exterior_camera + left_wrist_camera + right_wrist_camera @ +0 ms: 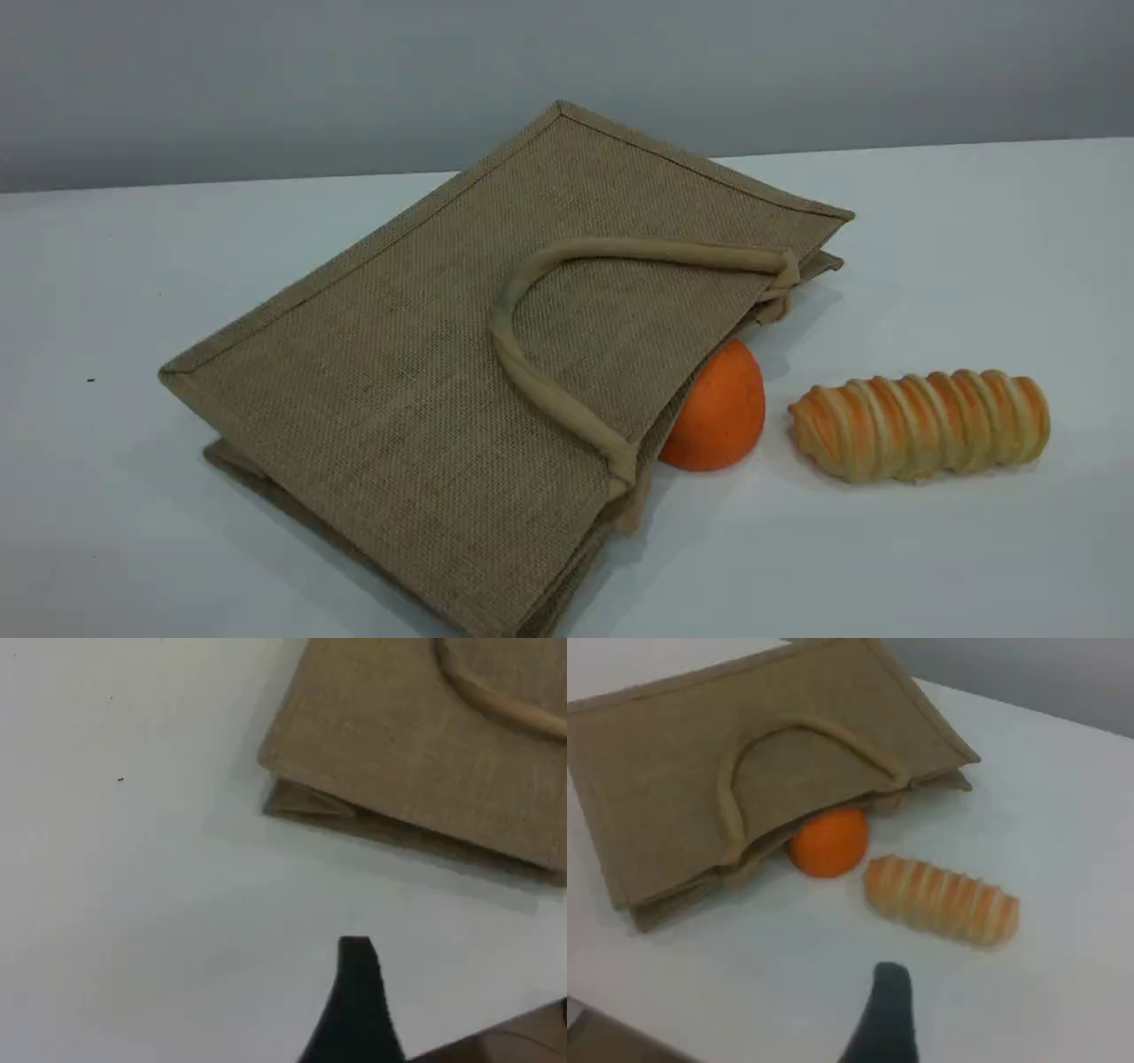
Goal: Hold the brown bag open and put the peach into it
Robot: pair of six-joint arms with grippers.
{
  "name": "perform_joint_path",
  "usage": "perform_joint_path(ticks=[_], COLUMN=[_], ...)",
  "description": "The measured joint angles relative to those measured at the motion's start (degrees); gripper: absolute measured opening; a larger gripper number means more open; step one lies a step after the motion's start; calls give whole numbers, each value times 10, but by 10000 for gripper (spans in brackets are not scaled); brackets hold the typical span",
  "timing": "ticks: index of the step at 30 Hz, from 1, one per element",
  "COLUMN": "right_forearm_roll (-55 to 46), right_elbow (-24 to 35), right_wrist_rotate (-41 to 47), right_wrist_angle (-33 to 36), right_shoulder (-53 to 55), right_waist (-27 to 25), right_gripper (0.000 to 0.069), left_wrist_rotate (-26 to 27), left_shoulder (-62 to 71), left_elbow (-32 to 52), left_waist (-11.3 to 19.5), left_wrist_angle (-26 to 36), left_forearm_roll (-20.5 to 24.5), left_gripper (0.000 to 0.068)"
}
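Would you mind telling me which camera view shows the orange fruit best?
The scene view: the orange fruit is sharp and large there, part tucked under the brown bag's open end, beside the bread roll. The right wrist view shows it smaller and blurrier. The left wrist view misses it.

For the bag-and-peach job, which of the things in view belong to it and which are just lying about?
Belong to the job:
- brown bag, lying flat on the table, mouth toward the fruit
- the peach: not visible in any view

Lying about:
- orange fruit, partly tucked under the bag's mouth edge
- ridged bread roll, beside the orange fruit, apart from the bag
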Motion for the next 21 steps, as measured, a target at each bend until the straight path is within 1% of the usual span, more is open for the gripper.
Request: perform_joint_path(ticks=[15, 18, 21], right_forearm_roll=[1, 2, 3], right_elbow=[0, 0, 0], right_wrist_rotate=[-1, -1, -1], right_wrist_angle=[1, 1, 1], right_shoulder=[0, 0, 0], right_waist=[0, 0, -1], right_gripper=[575, 575, 575], left_wrist_rotate=[0, 0, 0], left_shoulder=[-16, -39, -57], left_elbow=[0, 0, 0], left_waist=[3, 27, 67], left_wrist_angle=[1, 2, 2], left_forearm_roll=[0, 0, 0], left_gripper=[520, 520, 520])
